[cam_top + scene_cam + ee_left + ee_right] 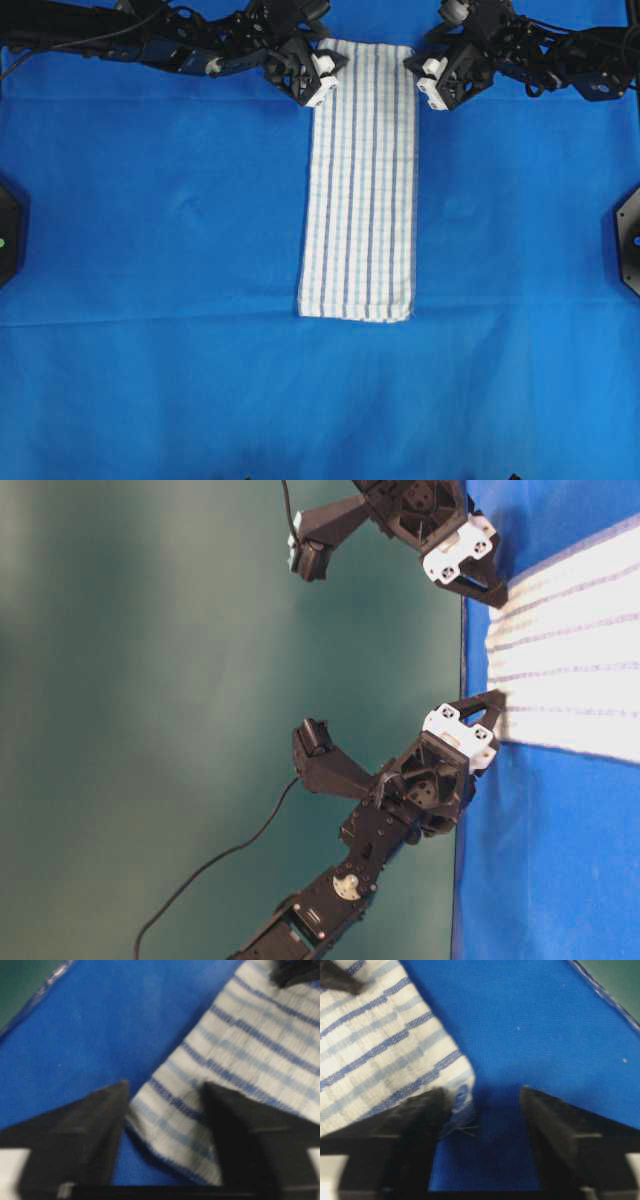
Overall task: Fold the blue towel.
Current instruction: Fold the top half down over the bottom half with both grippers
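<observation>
The blue towel (360, 180) is a long narrow white strip with blue stripes, lying flat down the middle of the blue table cover (150, 200). It also shows in the table-level view (570, 650). My left gripper (328, 72) is at the towel's far left corner. In the left wrist view it (165, 1087) is open and the towel corner (190, 1130) lies between its fingers. My right gripper (420, 75) is at the far right corner. In the right wrist view it (481, 1091) is open, and the frayed corner (460, 1110) sits just inside its left finger (420, 1115).
Black fixtures sit at the left edge (8, 230) and right edge (630, 240) of the table. The cover's far edge (45, 995) runs just behind both grippers, with a green backdrop beyond it.
</observation>
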Action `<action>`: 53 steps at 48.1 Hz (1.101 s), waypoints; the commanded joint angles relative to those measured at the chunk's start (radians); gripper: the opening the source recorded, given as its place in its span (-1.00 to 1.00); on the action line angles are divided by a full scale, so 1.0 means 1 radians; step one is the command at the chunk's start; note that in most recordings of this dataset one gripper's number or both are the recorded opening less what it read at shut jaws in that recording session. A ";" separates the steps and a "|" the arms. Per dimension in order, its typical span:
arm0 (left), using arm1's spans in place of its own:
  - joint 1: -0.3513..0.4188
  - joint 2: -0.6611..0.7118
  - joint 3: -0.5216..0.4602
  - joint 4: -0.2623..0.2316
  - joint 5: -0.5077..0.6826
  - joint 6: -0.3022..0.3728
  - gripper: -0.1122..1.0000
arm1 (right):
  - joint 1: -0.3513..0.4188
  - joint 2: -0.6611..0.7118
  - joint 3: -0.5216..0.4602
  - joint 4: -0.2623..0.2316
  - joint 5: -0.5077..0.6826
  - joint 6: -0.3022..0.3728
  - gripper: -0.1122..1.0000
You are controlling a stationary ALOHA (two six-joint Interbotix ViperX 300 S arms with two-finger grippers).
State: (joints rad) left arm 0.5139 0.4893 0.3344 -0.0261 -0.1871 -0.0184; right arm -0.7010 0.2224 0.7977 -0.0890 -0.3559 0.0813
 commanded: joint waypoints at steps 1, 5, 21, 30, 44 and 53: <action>-0.002 -0.017 -0.017 0.000 0.005 0.000 -0.12 | 0.000 -0.009 -0.014 0.002 0.006 0.000 0.16; -0.002 -0.017 -0.014 0.000 0.006 -0.006 -0.42 | 0.003 -0.009 -0.011 0.002 0.015 0.000 -0.26; -0.005 -0.020 -0.012 -0.002 0.008 0.000 -0.73 | 0.011 -0.011 -0.011 0.002 0.031 0.008 -0.65; -0.005 -0.026 -0.014 0.000 0.011 0.002 -0.73 | 0.011 -0.017 -0.012 0.003 0.028 0.011 -0.65; -0.005 -0.101 -0.003 0.003 0.040 0.006 -0.73 | 0.012 -0.124 0.021 0.008 0.032 0.012 -0.65; -0.023 -0.187 0.035 0.005 0.049 0.006 -0.73 | 0.046 -0.230 0.066 0.015 0.034 0.012 -0.65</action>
State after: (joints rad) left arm 0.4985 0.3682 0.3666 -0.0245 -0.1365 -0.0138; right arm -0.6673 0.0552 0.8544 -0.0798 -0.3191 0.0936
